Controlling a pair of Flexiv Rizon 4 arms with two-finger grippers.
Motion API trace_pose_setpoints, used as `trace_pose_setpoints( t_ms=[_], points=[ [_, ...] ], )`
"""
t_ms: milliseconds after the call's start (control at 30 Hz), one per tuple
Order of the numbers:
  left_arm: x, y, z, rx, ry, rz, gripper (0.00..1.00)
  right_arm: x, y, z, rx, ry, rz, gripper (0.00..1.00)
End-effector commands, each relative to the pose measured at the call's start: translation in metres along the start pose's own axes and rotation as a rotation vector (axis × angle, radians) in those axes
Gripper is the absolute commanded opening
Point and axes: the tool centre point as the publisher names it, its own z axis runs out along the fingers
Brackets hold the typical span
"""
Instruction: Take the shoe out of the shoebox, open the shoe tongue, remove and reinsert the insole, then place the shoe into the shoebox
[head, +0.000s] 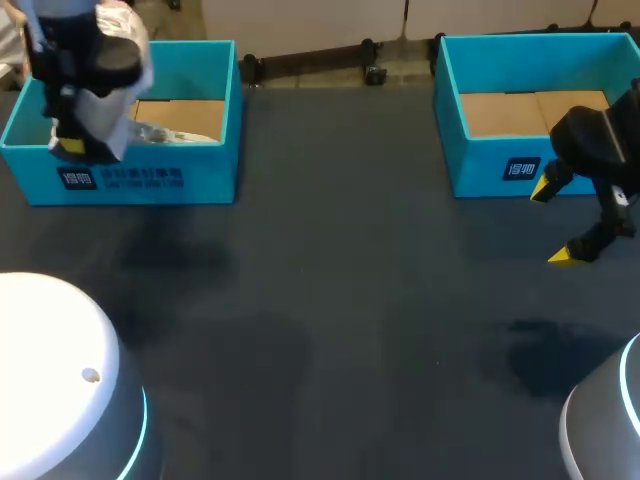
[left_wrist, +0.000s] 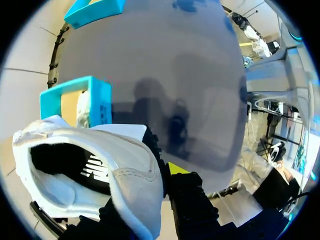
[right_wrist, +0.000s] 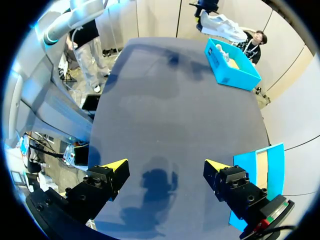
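Hanging over the near wall of the left shoebox (head: 150, 180), at the desk's (head: 330, 300) far left corner, the left gripper (head: 72, 147) grips a white shoe (head: 112, 105) and holds it up clear of the box floor. Some pale crumpled stuffing (head: 165, 133) lies inside that box. The right shoebox (head: 480, 175) sits at the far right corner, showing its bare cardboard floor. Just in front of it, by the desk's right edge, the right gripper (head: 553, 223) hovers with its fingers spread and nothing between them.

From the left wrist, the shoe (left_wrist: 100, 165) fills the space at the fingers. Its dark opening faces the camera and its heel collar is pinched against one yellow tip (left_wrist: 175, 168); the other tip is hidden behind the shoe. The left shoebox (left_wrist: 95, 100) lies just beyond.

From the right wrist, both yellow tips stand wide apart above bare desk. The right shoebox (right_wrist: 257, 175) is beside one finger. Across the desk, the shoe (right_wrist: 222, 22) hangs above the left shoebox (right_wrist: 230, 62).
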Motion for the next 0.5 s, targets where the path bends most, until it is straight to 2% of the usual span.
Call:
trace_pose_setpoints(
  t_ms=[33, 167, 267, 300, 333, 500],
  points=[
    [-0.03, 0.024, 0.005, 0.073, 0.049, -0.003, 0.0, -0.003, 0.001, 0.001, 0.003, 0.005, 0.0, 1.0],
    [-0.054, 0.043, 0.011, 0.104, 0.07, -0.013, 0.0, -0.003, 0.001, 0.001, 0.003, 0.005, 0.0, 1.0],
    [-0.077, 0.059, 0.016, 0.1, 0.069, -0.035, 0.0, -0.003, 0.001, 0.001, 0.003, 0.005, 0.0, 1.0],
    [-0.077, 0.059, 0.016, 0.1, 0.069, -0.035, 0.0, -0.003, 0.001, 0.001, 0.003, 0.005, 0.0, 1.0],
    [-0.094, 0.069, 0.019, 0.081, 0.031, -0.081, 0.0, -0.003, 0.001, 0.001, 0.003, 0.005, 0.0, 1.0],
    [-0.127, 0.082, 0.025, 0.063, 0.017, -0.115, 0.0, -0.003, 0.001, 0.001, 0.003, 0.005, 0.0, 1.0]
  ],
)
